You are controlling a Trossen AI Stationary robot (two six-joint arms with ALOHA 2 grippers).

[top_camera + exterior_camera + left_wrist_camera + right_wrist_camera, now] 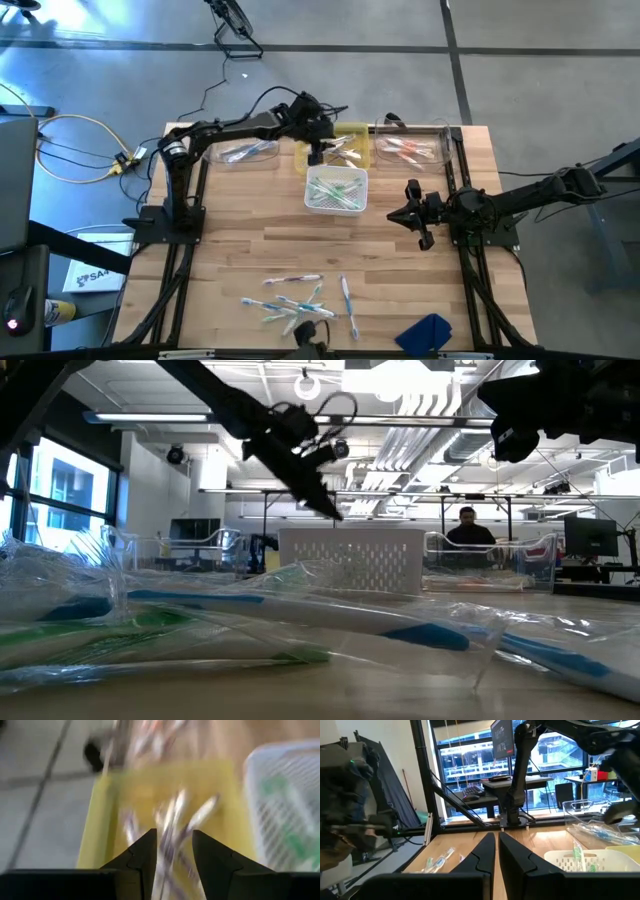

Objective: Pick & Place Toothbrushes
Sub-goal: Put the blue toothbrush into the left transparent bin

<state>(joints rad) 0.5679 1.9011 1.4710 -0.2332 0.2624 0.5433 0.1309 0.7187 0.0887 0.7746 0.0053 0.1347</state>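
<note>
Left claw [316, 152] hangs over the yellow bin [355, 135], jaws spread with nothing between them. Right claw [412, 215] waits, pressed together, above the tabletop [400, 270].

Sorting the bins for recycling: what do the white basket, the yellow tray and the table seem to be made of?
White basket: likely moulded plastic, matte, with a perforated wall of small slots. Yellow tray: probably plastic too, smooth and opaque. Table: wood, a butcher-block top with visible planks and grain, lightly sealed by the look.
</note>
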